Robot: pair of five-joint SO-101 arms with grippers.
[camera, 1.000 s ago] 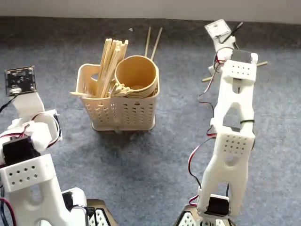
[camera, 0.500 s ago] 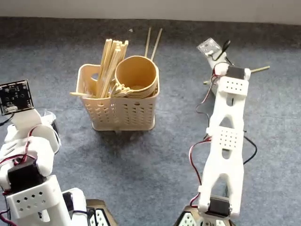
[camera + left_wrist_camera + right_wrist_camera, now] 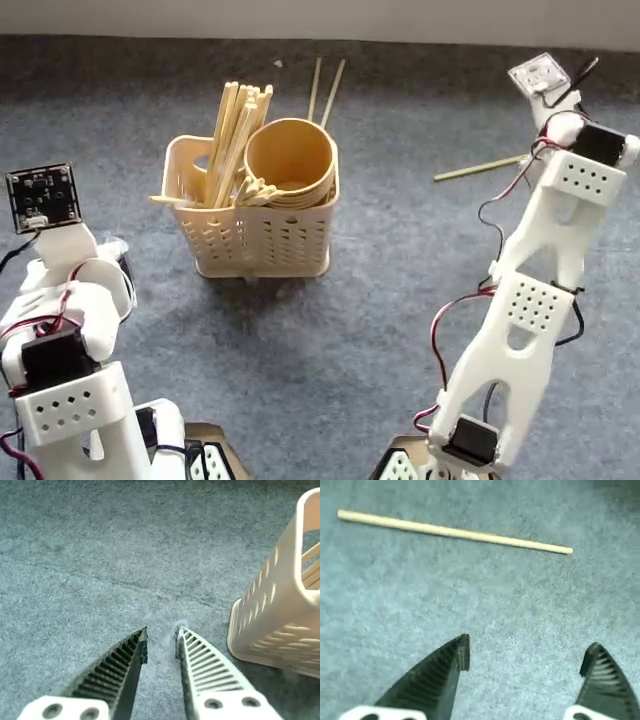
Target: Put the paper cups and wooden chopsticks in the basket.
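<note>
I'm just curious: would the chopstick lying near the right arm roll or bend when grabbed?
Likely stiff and light: the chopstick is a thin, straight wooden stick. Lying flat on the carpet, it may roll or slip as the right hand closes.

Cream perforated basket (image 3: 262, 240) upright on grey surface (image 3: 330, 340). Tan paper cups (image 3: 290, 158) nested, upright inside, right side. Wooden chopstick bundle (image 3: 236, 125) leaning inside, left side. Two chopsticks (image 3: 334, 85) flat behind basket. Single chopstick (image 3: 476, 169) flat, well apart at right.
</note>
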